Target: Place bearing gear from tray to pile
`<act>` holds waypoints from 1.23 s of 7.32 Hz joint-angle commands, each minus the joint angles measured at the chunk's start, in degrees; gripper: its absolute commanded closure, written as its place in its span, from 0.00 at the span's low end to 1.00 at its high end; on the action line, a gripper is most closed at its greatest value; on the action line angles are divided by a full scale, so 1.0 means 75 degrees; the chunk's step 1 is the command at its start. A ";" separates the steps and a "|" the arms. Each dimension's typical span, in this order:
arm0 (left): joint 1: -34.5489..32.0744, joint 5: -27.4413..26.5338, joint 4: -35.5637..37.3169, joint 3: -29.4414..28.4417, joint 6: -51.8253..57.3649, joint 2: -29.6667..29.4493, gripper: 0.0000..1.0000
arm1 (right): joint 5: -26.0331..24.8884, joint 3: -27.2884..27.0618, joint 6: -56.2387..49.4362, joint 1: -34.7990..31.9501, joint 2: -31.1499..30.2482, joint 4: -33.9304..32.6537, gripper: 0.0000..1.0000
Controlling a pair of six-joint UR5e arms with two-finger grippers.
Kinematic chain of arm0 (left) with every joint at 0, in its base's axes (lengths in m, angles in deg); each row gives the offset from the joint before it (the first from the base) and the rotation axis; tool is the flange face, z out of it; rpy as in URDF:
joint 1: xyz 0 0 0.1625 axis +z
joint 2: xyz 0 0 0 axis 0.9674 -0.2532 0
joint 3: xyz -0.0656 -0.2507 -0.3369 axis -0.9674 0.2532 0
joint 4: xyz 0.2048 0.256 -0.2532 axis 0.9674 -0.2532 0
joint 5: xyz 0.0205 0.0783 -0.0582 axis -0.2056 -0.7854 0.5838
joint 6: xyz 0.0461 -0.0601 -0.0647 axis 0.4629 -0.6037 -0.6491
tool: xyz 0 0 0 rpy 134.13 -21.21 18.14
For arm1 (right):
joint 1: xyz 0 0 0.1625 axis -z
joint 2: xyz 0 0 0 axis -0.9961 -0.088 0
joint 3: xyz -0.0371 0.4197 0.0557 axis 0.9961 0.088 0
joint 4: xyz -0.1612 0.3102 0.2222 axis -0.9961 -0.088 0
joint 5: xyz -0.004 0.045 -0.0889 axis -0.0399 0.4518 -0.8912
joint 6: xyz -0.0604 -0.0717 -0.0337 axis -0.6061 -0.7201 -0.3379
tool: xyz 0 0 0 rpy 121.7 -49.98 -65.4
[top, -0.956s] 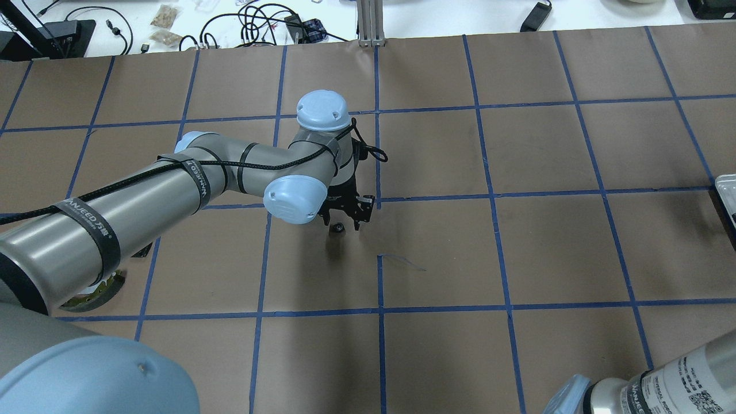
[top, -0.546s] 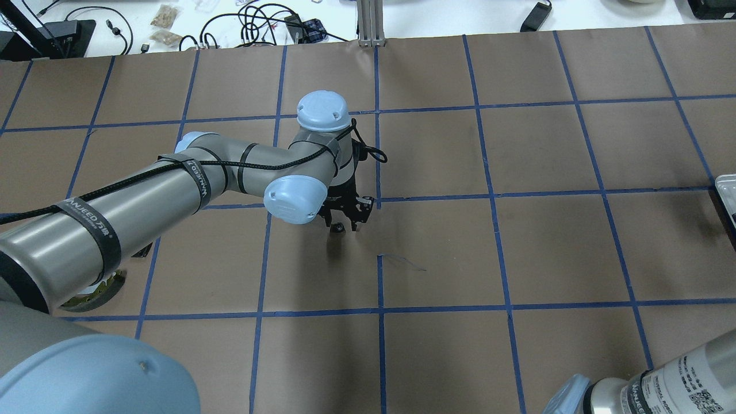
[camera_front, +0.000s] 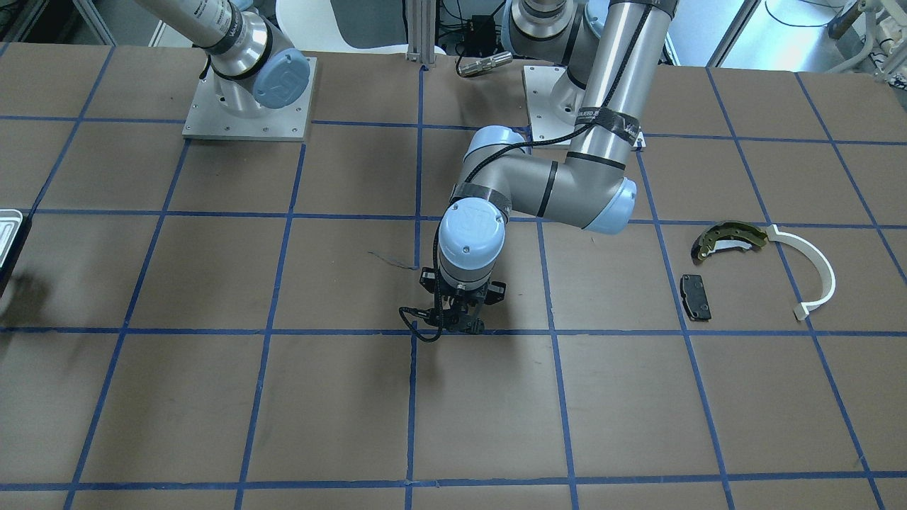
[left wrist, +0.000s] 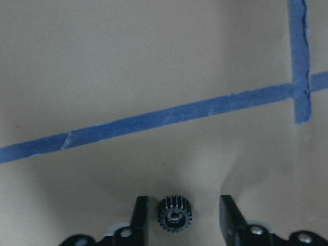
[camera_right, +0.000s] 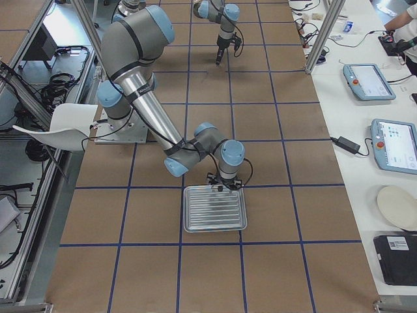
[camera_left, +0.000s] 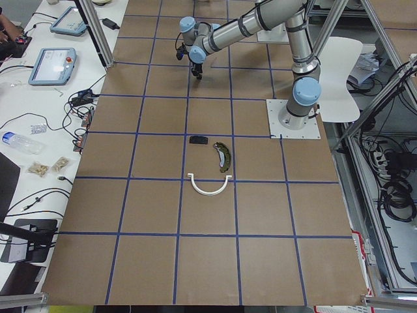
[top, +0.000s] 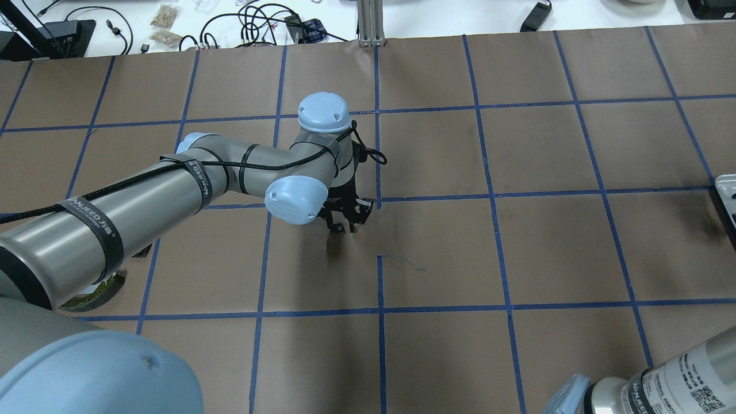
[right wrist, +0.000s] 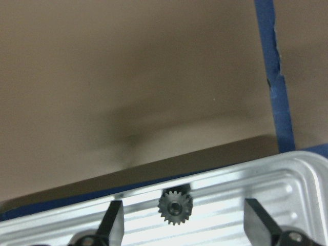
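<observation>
left pincer (left wrist: 183,205): fingers partway apart, low at the table, gripping nothing.
loose gear (left wrist: 174,214): on the table between those fingers, nearer one, with a clear gap at the other.
room: flat brown paper (top: 437,253) on every side; blue tape line (left wrist: 154,123) just ahead.
pile (camera_front: 730,237): well apart, on the robot's left.
right pincer (right wrist: 184,205): wide apart, over the tray (camera_right: 215,215).
tray gear (right wrist: 175,206): just inside the rim.

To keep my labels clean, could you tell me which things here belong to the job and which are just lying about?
Job: left gripper around the table gear; right gripper over the tray gear; tray; pile: brake shoe, white arc, black pad.
Lying about: cables, teach pendants, plate, chair.
</observation>
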 commanded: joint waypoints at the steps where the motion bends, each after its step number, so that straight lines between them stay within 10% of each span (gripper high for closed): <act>1: 0.0000 -0.0001 -0.0061 -0.0011 -0.0001 -0.0004 1.00 | -0.0007 -0.0005 0.0052 0.0000 0.0017 0.0000 0.45; 6: 0.1623 -0.0352 -0.1718 -0.0677 0.0522 0.0849 1.00 | -0.0018 0.0053 0.0517 0.0000 -0.0239 0.0081 0.96; 9: 0.3684 -0.1942 -0.2464 -0.0668 0.3536 0.1401 1.00 | 0.0145 -0.0191 0.3346 -0.0279 -0.1024 0.0502 1.00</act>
